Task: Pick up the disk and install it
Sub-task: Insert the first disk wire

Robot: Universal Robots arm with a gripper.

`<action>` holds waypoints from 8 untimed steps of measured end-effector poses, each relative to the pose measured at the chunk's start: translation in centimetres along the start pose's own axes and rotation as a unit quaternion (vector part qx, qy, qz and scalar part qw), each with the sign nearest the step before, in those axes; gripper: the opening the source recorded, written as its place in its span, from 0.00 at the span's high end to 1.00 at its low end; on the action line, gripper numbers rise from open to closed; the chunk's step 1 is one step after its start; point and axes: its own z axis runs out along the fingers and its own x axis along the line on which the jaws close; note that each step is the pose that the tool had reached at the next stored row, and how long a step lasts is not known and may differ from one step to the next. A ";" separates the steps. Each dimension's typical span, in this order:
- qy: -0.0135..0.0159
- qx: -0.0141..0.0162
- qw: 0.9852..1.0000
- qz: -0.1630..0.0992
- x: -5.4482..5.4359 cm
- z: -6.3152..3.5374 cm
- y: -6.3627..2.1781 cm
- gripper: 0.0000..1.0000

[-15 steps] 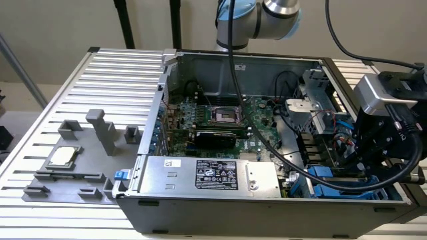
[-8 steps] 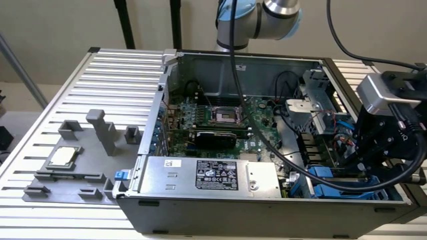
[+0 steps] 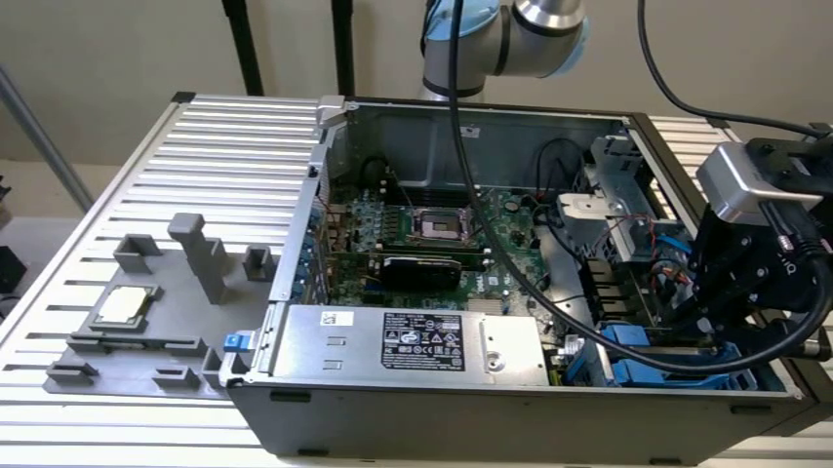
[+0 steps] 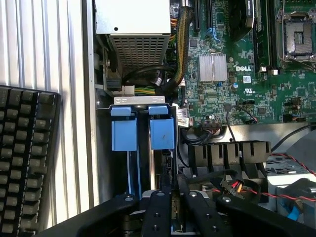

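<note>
The disk [image 4: 162, 132] stands edge-on in the drive bay at the corner of the open computer case [image 3: 390, 409], its bright blue bracket facing the wrist camera. My gripper [image 4: 173, 202] reaches down into that bay with its two black fingers [image 4: 157, 210] pressed against the disk's thin edge. In the exterior view the gripper [image 3: 703, 322] hangs over the blue brackets [image 3: 645, 356] at the case's front, on the exterior view's right. The part of the disk lower in the bay is hidden.
A second blue bracket [image 4: 123, 133] sits in the slot beside it. The silver power supply box [image 3: 416, 341], motherboard [image 3: 430, 234] and loose cables [image 4: 237, 185] crowd the case. A processor chip [image 3: 121, 307] lies on a grey fixture. A black keyboard [image 4: 24, 158] lies beside the case.
</note>
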 end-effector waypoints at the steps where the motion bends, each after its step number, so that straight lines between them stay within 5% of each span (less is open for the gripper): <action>1: 0.000 0.000 1.000 0.000 0.0 0.00 0.00 0.84; 8: 0.000 -0.001 1.000 0.000 0.1 -0.02 -0.04 0.84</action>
